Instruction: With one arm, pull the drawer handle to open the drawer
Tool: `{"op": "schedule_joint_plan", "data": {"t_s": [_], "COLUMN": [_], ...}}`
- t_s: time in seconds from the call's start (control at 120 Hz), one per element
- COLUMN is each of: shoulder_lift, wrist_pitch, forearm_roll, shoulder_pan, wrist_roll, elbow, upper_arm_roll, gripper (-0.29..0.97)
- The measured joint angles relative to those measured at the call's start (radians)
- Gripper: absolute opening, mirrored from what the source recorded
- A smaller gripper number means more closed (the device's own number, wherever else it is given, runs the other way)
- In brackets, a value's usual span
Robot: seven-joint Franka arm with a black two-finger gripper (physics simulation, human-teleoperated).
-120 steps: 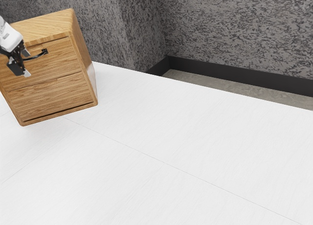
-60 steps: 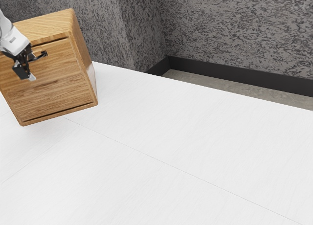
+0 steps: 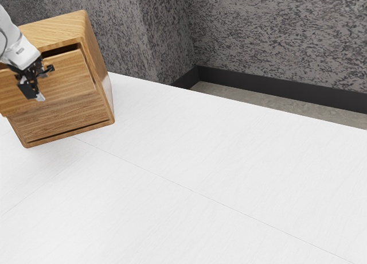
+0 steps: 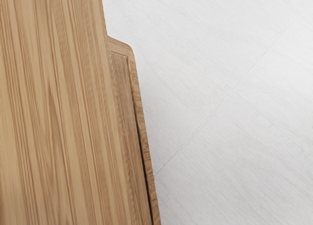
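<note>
Wood-grain drawer front (image 4: 54, 117) beside cabinet face (image 4: 128, 112), white surface (image 4: 234, 137) beyond

Exterior view set high at the arm's side, angled down across the surface (image 3: 229, 183) toward the walls (image 3: 275, 34), cabinet (image 3: 86, 34) far off at ten o'clock, wrist view held close along the drawer front (image 4: 58, 112), drawer front and surface shared by both.

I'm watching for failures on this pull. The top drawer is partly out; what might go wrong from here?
The pincer grips the black drawer handle near one end, so the top drawer may skew and jam. Nothing visible fastens the wooden cabinet to the white table, so it might slide along.
</note>
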State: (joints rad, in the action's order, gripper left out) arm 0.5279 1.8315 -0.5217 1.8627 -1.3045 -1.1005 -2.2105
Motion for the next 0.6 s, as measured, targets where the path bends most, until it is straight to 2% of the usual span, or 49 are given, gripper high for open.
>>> {"op": "schedule_joint_plan", "data": {"t_s": [0.083,0.15,0.175,0.2,0.333,0.392,0.45,0.492,0.517,0.542,0.575,0.6], "shoulder_lift": [-0.022,-0.049,-0.06,-0.072,-0.116,-0.124,-0.128,-0.13,-0.131,-0.131,-0.133,-0.137], "wrist_pitch": [0.009,0.015,0.018,0.02,0.029,0.036,0.042,0.046,0.048,0.05,0.054,0.056], "forearm_roll": [0.016,0.032,0.037,0.043,0.078,0.097,0.114,0.126,0.133,0.138,0.145,0.15], "shoulder_pan": [-0.012,-0.02,-0.024,-0.029,-0.054,-0.064,-0.073,-0.077,-0.078,-0.08,-0.08,-0.08], "wrist_roll": [0.004,0.009,0.011,0.013,0.022,0.026,0.029,0.031,0.033,0.034,0.036,0.037], "elbow": [-0.025,-0.047,-0.056,-0.066,-0.119,-0.145,-0.164,-0.173,-0.176,-0.177,-0.179,-0.181], "upper_arm_roll": [0.0,-0.003,-0.003,-0.002,-0.003,-0.006,-0.006,-0.007,-0.007,-0.008,-0.008,-0.008], "gripper": [0.64,0.53,0.42,0.41,0.47,0.64,0.76,0.79,0.8,0.69,0.64,0.67]}}
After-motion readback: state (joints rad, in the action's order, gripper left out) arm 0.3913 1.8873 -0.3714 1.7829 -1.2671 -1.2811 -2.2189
